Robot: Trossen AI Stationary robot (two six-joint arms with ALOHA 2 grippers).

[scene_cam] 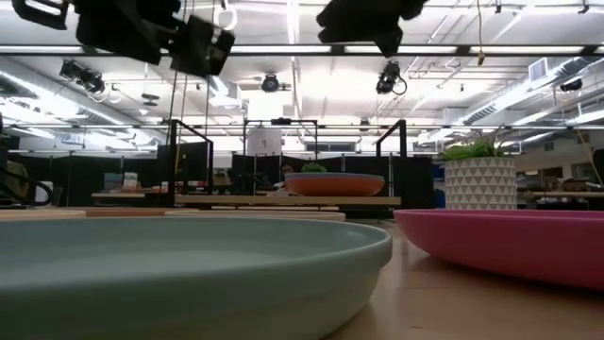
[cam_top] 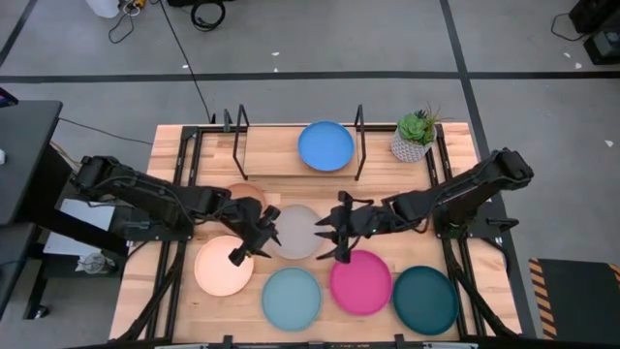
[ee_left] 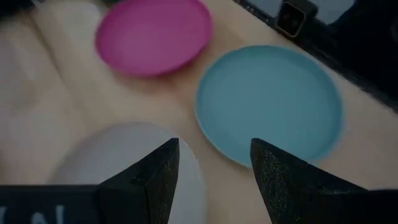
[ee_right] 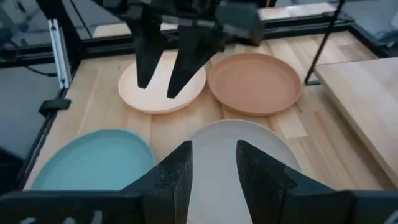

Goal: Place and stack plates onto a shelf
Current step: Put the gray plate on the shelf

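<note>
The shelf [cam_top: 295, 155] stands at the far edge and carries a blue plate [cam_top: 325, 145]. The low view shows an orange plate side [scene_cam: 342, 185] on the board there. The grey plate [cam_top: 295, 231] lies flat mid-table, with the tan plate [cam_top: 244, 196] behind it on the left. The peach plate [cam_top: 221, 267], light blue plate [cam_top: 291, 298], magenta plate [cam_top: 360, 282] and dark teal plate [cam_top: 424, 300] lie along the near edge. My left gripper [cam_top: 250, 250] hovers open over the grey plate's left rim. My right gripper [cam_top: 334, 237] hovers open over its right rim. Both are raised well above the table.
A small green plant in a white pot [cam_top: 415, 138] stands just right of the shelf. The shelf's left half [cam_top: 266, 150] is bare board. The two grippers face each other across the grey plate; in the right wrist view the left gripper [ee_right: 160, 59] hangs over the peach plate [ee_right: 163, 87].
</note>
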